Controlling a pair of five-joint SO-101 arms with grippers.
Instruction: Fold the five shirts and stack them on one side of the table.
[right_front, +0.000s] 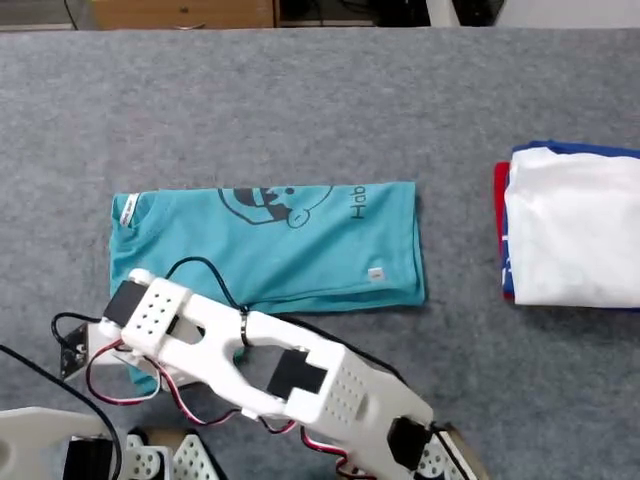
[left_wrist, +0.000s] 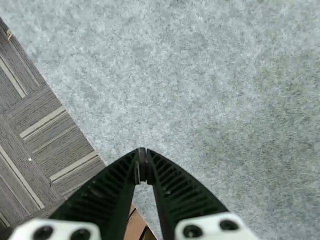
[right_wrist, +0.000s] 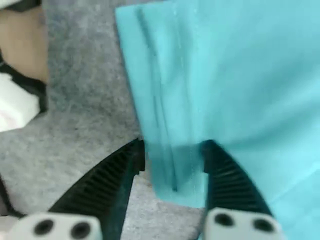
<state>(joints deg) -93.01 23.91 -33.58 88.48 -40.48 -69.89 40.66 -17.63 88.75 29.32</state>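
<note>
A teal shirt (right_front: 280, 245) with a dark print lies folded into a long band on the grey table (right_front: 320, 100), left of centre. My right arm (right_front: 250, 360) stretches from the front right across to the shirt's near-left corner. My right gripper (right_wrist: 172, 155) is open, its black fingers (right_wrist: 120, 170) on either side of a folded teal shirt (right_wrist: 240, 75) corner, low over the cloth. Over bare grey table beside its edge, my left gripper (left_wrist: 142, 160) is shut with nothing in it.
A stack of folded shirts (right_front: 570, 225), white on top over blue and red, sits at the table's right edge. Wood-pattern floor (left_wrist: 30, 130) lies past the table edge by the left gripper. Red and black cables (right_front: 130, 395) loop under the right arm.
</note>
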